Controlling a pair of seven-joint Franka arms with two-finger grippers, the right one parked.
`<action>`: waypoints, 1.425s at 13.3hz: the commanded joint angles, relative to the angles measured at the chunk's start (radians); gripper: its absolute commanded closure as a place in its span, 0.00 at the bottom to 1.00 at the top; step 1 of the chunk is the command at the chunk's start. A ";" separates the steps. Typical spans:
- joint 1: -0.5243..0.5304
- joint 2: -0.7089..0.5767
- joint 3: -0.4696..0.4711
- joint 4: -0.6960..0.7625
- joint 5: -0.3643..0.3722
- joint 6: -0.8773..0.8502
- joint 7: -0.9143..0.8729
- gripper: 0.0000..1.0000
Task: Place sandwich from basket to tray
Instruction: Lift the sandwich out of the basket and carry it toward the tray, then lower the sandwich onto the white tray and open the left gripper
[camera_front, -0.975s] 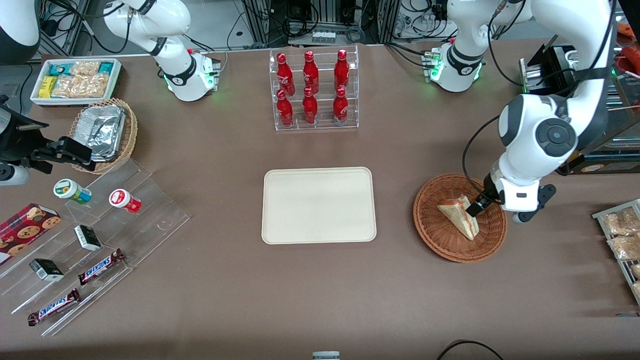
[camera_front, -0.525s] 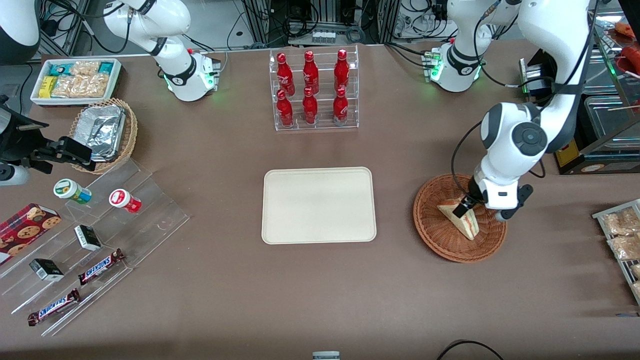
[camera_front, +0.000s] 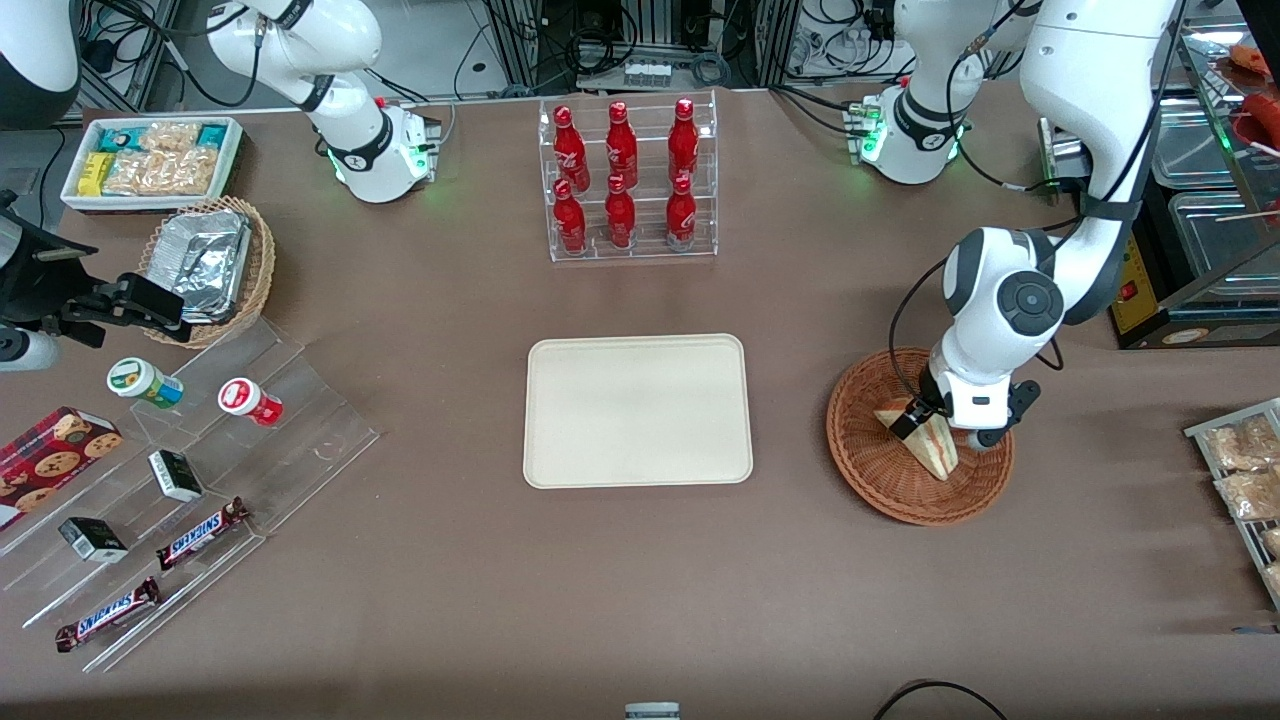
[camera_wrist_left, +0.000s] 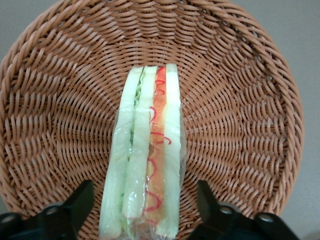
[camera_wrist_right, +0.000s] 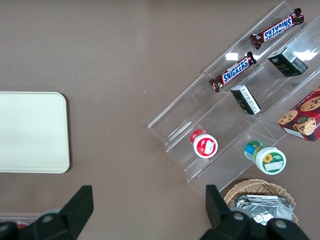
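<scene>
We see our gripper spread wide astride the clear-wrapped sandwich, gripping nothing, its red-and-green edge upturned in the basket.

Brown worktop, several things resting on it.
Tray at centre; basket beside it toward the working arm, end effector over it; bottle rack farther from the camera.

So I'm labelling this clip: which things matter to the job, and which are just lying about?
Job:
sandwich in the basket
tray, bare
claw, open astride the sandwich

Lying about:
bottle rack
foil basket
snack bin
Snickers bars
cookie box
</scene>
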 joint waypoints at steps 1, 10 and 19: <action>-0.018 -0.007 0.013 0.008 0.007 0.009 -0.012 1.00; -0.157 -0.124 0.005 0.337 0.084 -0.625 0.011 1.00; -0.542 0.158 -0.021 0.592 -0.004 -0.563 -0.033 1.00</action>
